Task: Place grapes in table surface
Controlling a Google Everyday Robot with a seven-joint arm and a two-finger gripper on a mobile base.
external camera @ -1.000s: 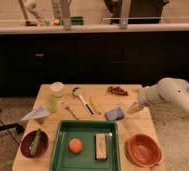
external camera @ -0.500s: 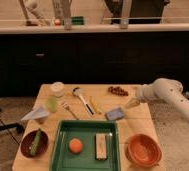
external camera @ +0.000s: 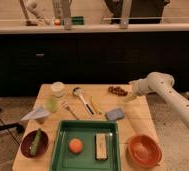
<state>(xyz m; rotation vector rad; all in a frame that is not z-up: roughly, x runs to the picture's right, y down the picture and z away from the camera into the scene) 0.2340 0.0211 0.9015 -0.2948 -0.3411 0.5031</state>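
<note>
Dark cabinet fronts ran across the background under a pale counter ledge. In front stood the table surface, light wooden slats, crowded with items.

Far right part of the top: the grapes, a small dark reddish bunch, lay on the wood near the back edge. The gripper sat low over the table just to the right of the bunch, at the end of a white arm that reached in from the right. The gripper was open; whether it touched the grapes, I could not tell.

Just in front of the grapes, a blue-grey sponge lay on the slats.

Middle: a spoon and a fork lay side by side.

Left: a white cup at the back, a pale green cup in front of it, and a folded napkin nearer the edge.

Front: a green tray held a round orange fruit and a rectangular bar, well apart. A dark bowl with a green item stood left of the tray, an orange bowl right of it.
</note>
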